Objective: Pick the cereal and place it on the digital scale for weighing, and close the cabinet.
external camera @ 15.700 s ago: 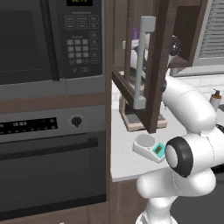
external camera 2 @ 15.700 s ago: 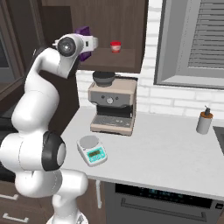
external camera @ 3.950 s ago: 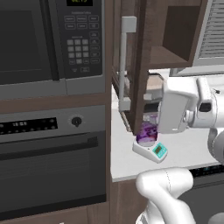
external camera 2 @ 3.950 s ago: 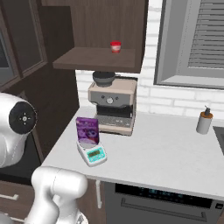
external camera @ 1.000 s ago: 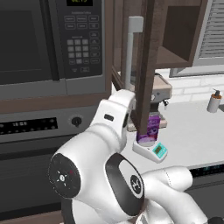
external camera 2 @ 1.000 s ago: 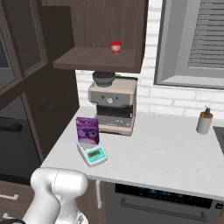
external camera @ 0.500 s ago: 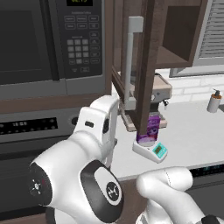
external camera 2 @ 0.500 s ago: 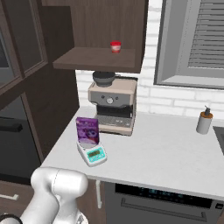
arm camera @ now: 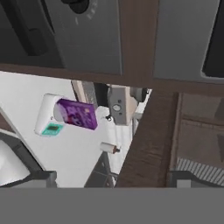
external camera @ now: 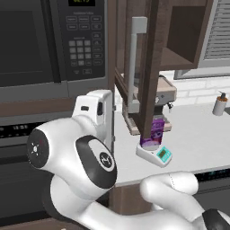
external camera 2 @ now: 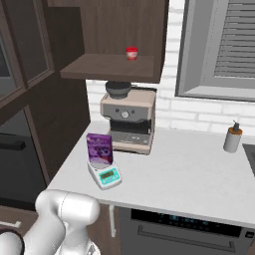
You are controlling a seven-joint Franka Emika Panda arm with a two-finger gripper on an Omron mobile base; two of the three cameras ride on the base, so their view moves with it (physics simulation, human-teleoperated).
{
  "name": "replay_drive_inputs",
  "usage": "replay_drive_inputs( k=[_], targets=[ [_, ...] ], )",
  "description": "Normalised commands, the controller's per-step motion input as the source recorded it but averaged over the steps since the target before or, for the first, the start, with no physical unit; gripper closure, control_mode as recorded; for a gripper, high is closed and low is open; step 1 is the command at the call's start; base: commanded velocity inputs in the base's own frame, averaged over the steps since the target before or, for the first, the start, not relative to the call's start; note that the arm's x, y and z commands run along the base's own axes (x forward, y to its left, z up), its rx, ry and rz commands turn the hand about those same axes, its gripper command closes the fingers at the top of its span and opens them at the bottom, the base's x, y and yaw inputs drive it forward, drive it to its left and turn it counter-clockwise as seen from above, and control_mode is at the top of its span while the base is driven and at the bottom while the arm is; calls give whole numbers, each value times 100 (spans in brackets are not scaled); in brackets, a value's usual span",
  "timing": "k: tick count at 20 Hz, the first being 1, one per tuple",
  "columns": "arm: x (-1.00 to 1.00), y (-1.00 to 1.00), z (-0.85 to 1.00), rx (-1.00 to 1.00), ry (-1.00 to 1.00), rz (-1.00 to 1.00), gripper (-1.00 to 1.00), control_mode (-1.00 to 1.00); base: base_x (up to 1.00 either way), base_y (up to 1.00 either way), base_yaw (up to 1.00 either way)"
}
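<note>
The small purple rectangular cereal box (external camera 2: pixel 99 149) stands upright on the white digital scale (external camera 2: pixel 105 175); the pincer's opening cannot be told.

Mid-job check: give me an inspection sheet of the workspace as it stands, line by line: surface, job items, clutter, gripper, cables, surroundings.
Surface: white counter, mostly bare.
Cereal: purple box stands upright on the digital scale, near the counter's left front.
Cabinet: door stands open, edge-on in the left base view, its grey bar handle facing the microwave; shelf exposed.
Clutter: red-capped jar on the cabinet shelf; coffee machine behind the scale; soap dispenser at the counter's right.
Gripper: fingers cannot be made out; hand view looks past the door edge.
Cables: nothing seen.
Surroundings: microwave above oven, shuttered window.
</note>
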Motion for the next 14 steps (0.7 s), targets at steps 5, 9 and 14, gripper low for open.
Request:
replay_drive_inputs(
  k=[5,9,14],
  targets=[
    [43,0,2,0,19,0,-100,-100,0,0,0],
    [1,-20,19,0,0,0,-100,-100,0,0,0],
    [-14,-50,25,0,-1,0,-100,-100,0,0,0]
  ],
)
